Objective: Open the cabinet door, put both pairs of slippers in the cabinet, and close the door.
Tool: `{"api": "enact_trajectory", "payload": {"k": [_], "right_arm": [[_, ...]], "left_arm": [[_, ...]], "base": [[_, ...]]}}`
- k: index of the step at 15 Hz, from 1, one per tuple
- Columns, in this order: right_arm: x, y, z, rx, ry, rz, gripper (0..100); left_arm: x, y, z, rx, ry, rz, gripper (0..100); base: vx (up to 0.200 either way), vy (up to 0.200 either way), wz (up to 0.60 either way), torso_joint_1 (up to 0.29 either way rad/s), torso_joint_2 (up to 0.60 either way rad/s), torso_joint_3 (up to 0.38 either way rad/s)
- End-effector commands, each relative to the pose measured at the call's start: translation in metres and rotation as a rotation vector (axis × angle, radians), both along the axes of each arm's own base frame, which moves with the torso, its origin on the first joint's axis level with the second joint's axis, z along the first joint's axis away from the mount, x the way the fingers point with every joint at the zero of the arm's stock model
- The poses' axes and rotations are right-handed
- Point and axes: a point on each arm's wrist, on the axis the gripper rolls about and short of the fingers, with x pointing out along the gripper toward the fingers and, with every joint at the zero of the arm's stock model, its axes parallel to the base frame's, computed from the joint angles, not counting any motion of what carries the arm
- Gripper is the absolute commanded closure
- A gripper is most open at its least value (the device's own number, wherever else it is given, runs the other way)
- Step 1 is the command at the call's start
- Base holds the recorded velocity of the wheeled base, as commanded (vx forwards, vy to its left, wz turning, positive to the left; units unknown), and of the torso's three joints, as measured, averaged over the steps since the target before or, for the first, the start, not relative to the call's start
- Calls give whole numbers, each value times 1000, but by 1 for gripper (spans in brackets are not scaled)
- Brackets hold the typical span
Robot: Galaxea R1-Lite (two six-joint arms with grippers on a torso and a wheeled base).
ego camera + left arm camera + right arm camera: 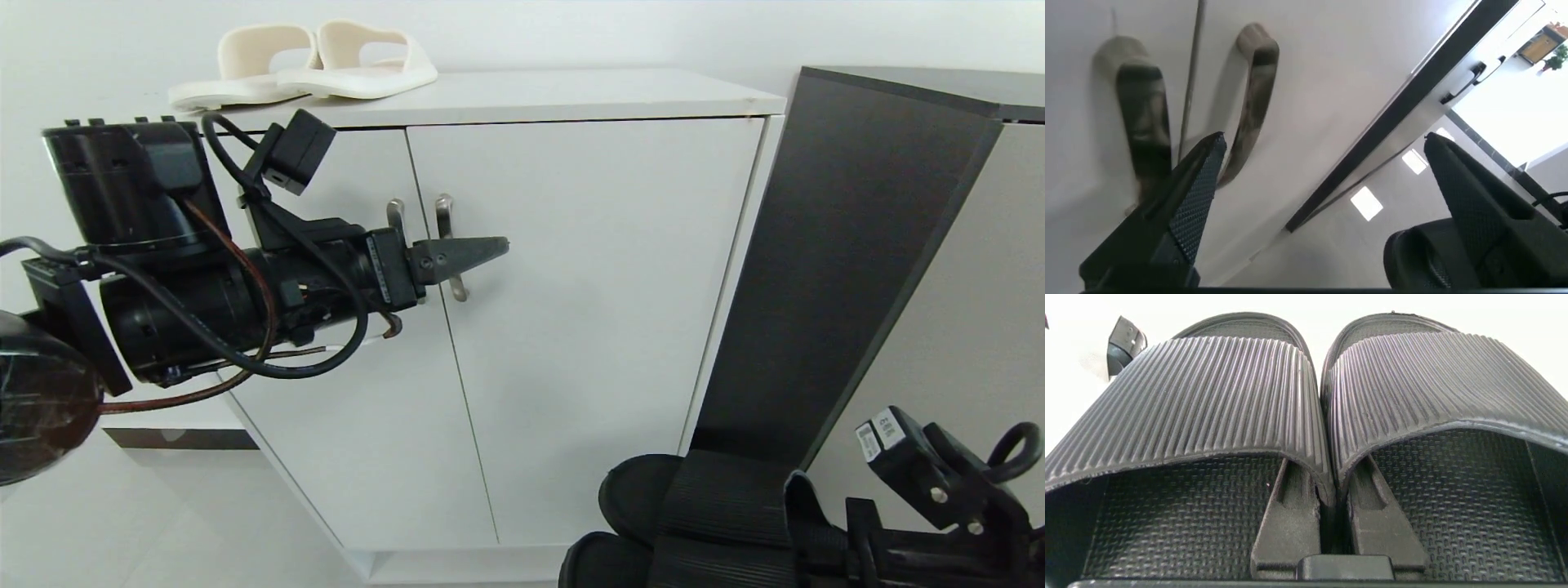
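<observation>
At the cabinet handles (443,214), left claw (498,243) gapes wide — right claw (1328,469) pinches black slippers (1208,400).

Item 1, as I read it from the head view: white cabinet (571,90) with a flat top, its two doors (588,327) shut, standing on the floor.
On the top: one pair of cream slippers (314,61), open-toed, lying side by side and touching, at the left end near the front edge.
Item 2: pale floor (163,523), carrying the cabinet.
</observation>
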Motion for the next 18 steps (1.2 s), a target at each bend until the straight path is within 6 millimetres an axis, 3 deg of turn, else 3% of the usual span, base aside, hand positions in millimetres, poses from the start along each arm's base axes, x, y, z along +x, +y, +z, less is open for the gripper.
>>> {"api": "enact_trajectory", "payload": {"k": [1,2,3,8,12,14,18], "right_arm": [[-1,-1,1,5,-6,1,100],[-1,-1,1,4,-5,1,100],[-1,-1,1,4,-4,1,100],[-3,-3,3,14,-13,4,100],[-9,-7,4,37,-3,80,100],[-9,-7,4,39,-1,89,100],[-9,-7,3,37,2,91,100]], "left_arm": [[7,-2,-4,6,15,2,0],[9,-3,-6,6,20,3,0],[10,-3,-6,6,23,4,100],[6,-2,-5,-8,1,1,100],[-22,5,-9,-3,3,-19,100],[-50,10,-12,-6,-4,-50,100],[-80,23,-13,-20,-31,-57,100]], "base": [[0,0,0,0,0,0],[0,0,0,0,0,0],[0,0,0,0,0,0],[0,0,0,0,0,0],[0,0,0,0,0,0],[0,0,0,0,0,0],[0,0,0,0,0,0]]}}
